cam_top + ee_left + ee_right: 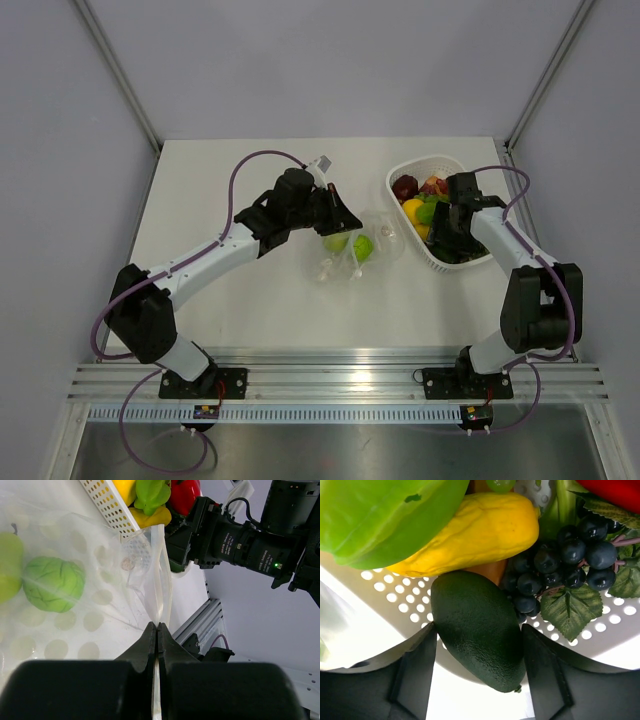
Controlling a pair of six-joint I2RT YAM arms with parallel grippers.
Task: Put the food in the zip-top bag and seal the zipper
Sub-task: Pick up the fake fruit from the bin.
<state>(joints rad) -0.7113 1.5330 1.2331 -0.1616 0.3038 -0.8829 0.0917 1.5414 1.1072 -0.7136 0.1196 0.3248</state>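
Left jaws clamp the bag (115,605) mouth. Right jaws straddle the avocado (475,630), grip unconfirmed; its pebbly skin may slip.

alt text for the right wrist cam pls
A dark green avocado lies in a white perforated basket, between the spread fingers of the right gripper, which flank it closely; contact is unclear. Behind it sit a yellow fruit, a large green fruit and a bunch of dark grapes with leaves.
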